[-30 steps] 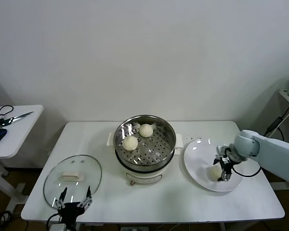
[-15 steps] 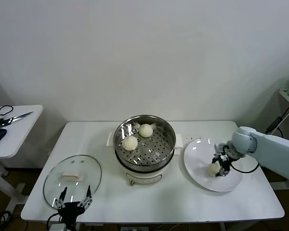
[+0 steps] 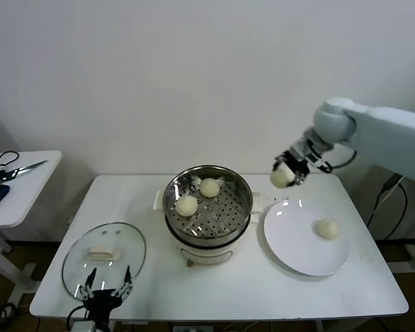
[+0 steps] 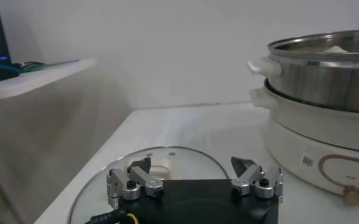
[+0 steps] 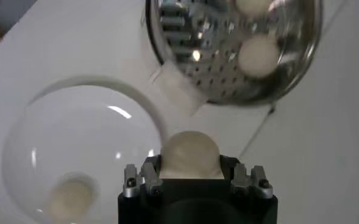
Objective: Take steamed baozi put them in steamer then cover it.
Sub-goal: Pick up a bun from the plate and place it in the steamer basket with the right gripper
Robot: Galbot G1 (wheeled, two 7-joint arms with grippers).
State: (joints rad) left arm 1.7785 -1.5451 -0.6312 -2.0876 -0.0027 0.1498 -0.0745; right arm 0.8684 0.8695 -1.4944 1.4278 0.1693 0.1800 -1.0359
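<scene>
The steamer [image 3: 207,207] stands mid-table with two baozi [image 3: 187,205] [image 3: 209,187] on its perforated tray. My right gripper [image 3: 285,176] is shut on a third baozi [image 3: 282,178] and holds it high, to the right of the steamer and above the plate's far edge. In the right wrist view that baozi [image 5: 189,154] sits between the jaws, with the steamer [image 5: 234,49] beyond. A fourth baozi [image 3: 326,229] lies on the white plate [image 3: 297,242]. The glass lid [image 3: 104,252] lies at the front left. My left gripper [image 3: 105,290] is open, parked at the lid's near edge.
A side table [image 3: 17,187] at the left holds scissors and a mouse. The steamer's cream base and side handle [image 4: 266,66] show in the left wrist view, right of the lid [image 4: 167,159].
My right gripper closed on one baozi on the plate and lifted it up and toward the steamer. One baozi stays on the plate. The left arm has not moved.
</scene>
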